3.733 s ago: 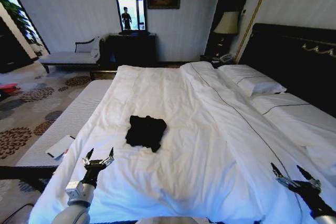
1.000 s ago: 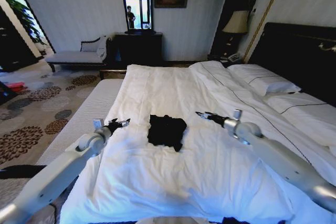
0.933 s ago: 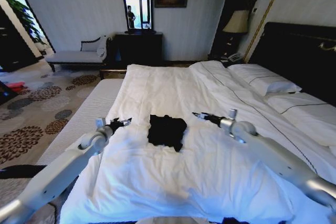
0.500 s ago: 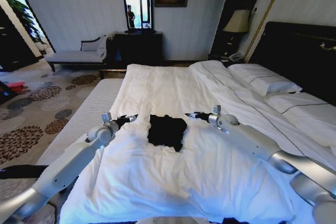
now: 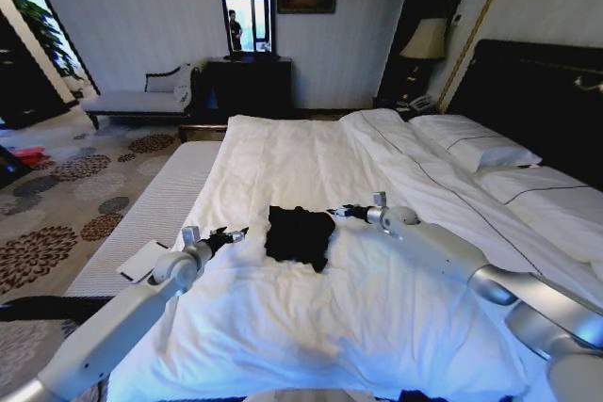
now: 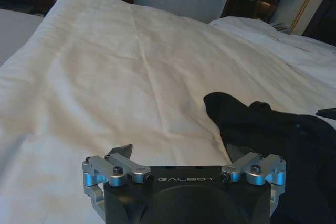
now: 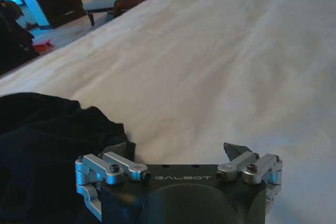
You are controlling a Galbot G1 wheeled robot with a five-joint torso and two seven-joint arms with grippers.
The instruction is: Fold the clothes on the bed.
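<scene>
Head overlooks bed (image 5: pixel 311 327); wrists skim it

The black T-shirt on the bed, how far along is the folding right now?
Nothing looks folded yet: the black T-shirt lies crumpled on the white duvet. In hand: the left gripper and right gripper flank it, jaws open, holding nothing; the right one sits at its edge. Left: grasping, spreading flat and folding.

Big bed (image 5: pixel 311 327) with a white duvet, dark headboard off to the right

A crumpled black T-shirt (image 5: pixel 299 235) lay on the duvet (image 5: pixel 283 152) around the middle, and white pillows (image 5: pixel 476 150) sat up by the headboard (image 5: pixel 537 105).
</scene>
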